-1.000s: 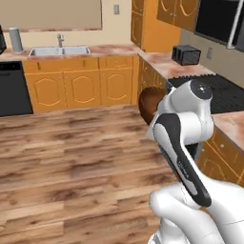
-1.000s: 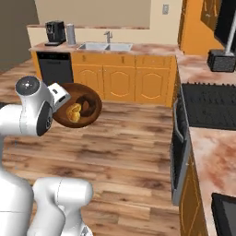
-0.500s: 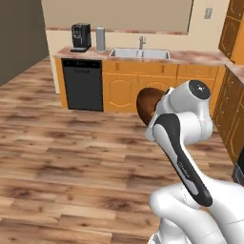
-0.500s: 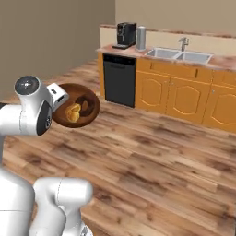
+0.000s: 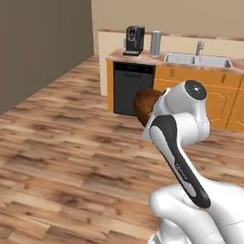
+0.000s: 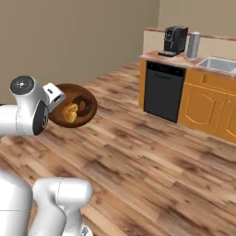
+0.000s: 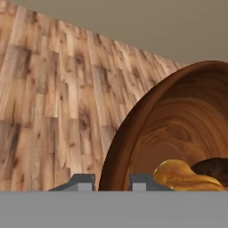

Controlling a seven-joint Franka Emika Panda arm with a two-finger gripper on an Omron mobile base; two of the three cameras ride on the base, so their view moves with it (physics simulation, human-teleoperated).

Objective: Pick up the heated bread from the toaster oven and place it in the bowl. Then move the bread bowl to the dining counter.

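My gripper point(image 7: 111, 183) is shut on the rim of the dark brown wooden bowl point(image 6: 78, 105), holding it tilted in the air above the wood floor. The golden toasted bread point(image 6: 70, 113) lies inside the bowl beside a dark brown item. In the hand view the bowl point(image 7: 178, 129) curves up on the right, with the bread point(image 7: 182, 176) low in it. In the left base view my arm covers most of the bowl point(image 5: 142, 106). The toaster oven and the dining counter are out of view.
A black dishwasher point(image 6: 163, 92) sits under the orange-cabinet counter, with a coffee machine point(image 6: 175, 40) and a grey canister point(image 6: 193, 45) on top. A sink point(image 5: 198, 59) lies further right. Wood floor point(image 5: 62, 157) stretches toward a plain brown wall point(image 6: 78, 41).
The whole picture has shifted: the base has turned, so the kitchen counter slid to the right and a bare wall came in. The bowl stays in my grip with the bread inside.
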